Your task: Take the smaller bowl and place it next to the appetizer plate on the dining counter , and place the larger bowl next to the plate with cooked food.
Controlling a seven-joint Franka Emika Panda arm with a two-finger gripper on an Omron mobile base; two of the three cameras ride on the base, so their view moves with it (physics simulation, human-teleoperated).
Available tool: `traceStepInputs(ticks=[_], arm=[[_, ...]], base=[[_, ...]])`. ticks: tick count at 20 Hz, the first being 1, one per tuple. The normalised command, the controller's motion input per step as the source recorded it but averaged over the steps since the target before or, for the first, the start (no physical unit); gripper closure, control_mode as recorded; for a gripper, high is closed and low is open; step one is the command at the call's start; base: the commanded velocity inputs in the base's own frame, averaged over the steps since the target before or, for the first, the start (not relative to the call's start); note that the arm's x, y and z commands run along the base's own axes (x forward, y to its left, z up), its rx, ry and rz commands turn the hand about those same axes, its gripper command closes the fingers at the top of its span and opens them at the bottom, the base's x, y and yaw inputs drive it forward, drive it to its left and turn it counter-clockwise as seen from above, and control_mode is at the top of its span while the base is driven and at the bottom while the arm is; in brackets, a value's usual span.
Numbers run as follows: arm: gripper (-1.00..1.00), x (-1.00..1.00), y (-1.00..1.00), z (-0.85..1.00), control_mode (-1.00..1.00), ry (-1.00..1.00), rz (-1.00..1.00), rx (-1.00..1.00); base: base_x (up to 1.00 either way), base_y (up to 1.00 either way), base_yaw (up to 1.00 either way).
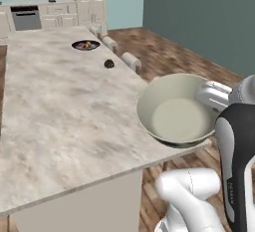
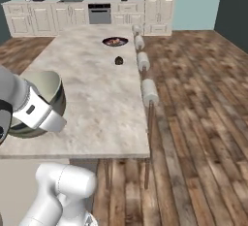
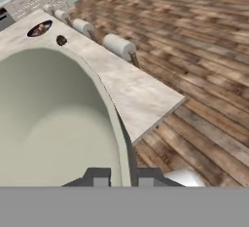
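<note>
The larger bowl (image 1: 174, 110), grey-green outside and pale cream-green inside, hangs over the near right corner of the dining counter (image 1: 60, 116). My gripper (image 3: 124, 178) is shut on its rim, one finger inside the wall and one outside. The same bowl (image 2: 46, 87) shows dark and brushed behind my wrist in the right base view. Far down the counter lies the dark plate with cooked food (image 1: 85, 45) (image 2: 115, 41) (image 3: 40, 28). Nearer to me sits the appetizer plate (image 1: 109, 63) (image 2: 118, 60) (image 3: 61, 40), seen as a small dark lump. The smaller bowl is out of view.
Padded cylindrical stools (image 1: 130, 60) (image 2: 149, 91) (image 3: 118, 46) line the counter's right edge above a wooden floor. Cream kitchen cabinets (image 2: 72, 14) with a dishwasher stand along the back wall. A broad stretch of marbled top lies between the bowl and the plates.
</note>
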Motion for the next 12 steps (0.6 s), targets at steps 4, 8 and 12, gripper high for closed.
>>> traceStepInputs(ticks=[4, 8, 12], arm=[[1.0, 0.0, 0.0, 0.0, 1.0, 0.0, 0.0, 0.0], [1.0, 0.0, 0.0, 0.0, 1.0, 0.0, 0.0, 0.0], [1.0, 0.0, 0.0, 0.0, 1.0, 0.0, 0.0, 0.0]], base=[[0.13, -1.0, -0.02], [0.34, -1.0, -0.02], [0.47, -1.0, -0.03]])
